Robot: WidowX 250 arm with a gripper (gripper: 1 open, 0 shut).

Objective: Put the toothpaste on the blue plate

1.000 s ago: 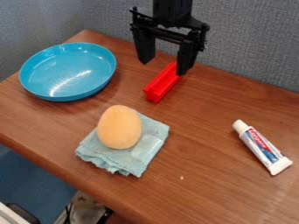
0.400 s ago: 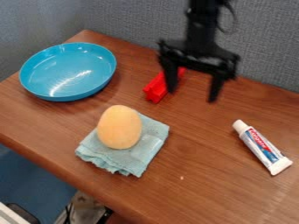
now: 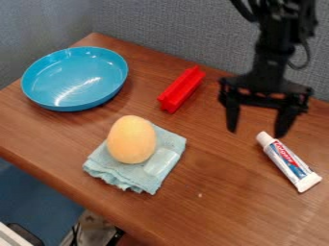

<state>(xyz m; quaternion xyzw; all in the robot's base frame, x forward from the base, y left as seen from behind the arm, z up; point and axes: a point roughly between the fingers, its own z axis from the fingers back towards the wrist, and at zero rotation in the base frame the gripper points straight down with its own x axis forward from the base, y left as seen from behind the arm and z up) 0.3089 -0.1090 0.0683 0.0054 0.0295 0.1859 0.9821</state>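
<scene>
Gripper (image 3: pixel 263 112) spread wide, both black fingers pointing straight down, nothing between them and nothing touched. Hangs near the right end of the wooden table (image 3: pixel 232 183), just above and to the left of the toothpaste (image 3: pixel 287 159), fingertips apart from the tube. Left finger (image 3: pixel 233 115) and right finger (image 3: pixel 290 118) stand level with each other, joined by a black crossbar under the dark arm that drops in from the top right corner.

Now, left to right across the tabletop. Far left, near the back corner: blue plate (image 3: pixel 75 77), round, shallow and glossy, with nothing in it. Front centre: pale blue-green cloth (image 3: pixel 135 160), folded into a rough square, with an orange egg-shaped object (image 3: pixel 130 139) resting on its back half. Behind that, slightly right: red rectangular block (image 3: pixel 182 88), lying flat and slanted, one end toward the back wall, the other toward the cloth, well clear of the plate. Further right, the gripper described above, near the block but apart from it. Far right: toothpaste lying flat on the wood, white with red and blue print, cap end toward the back and close under the right finger, tail end toward the front edge. Well apart from the plate, across the whole width of the table.
</scene>
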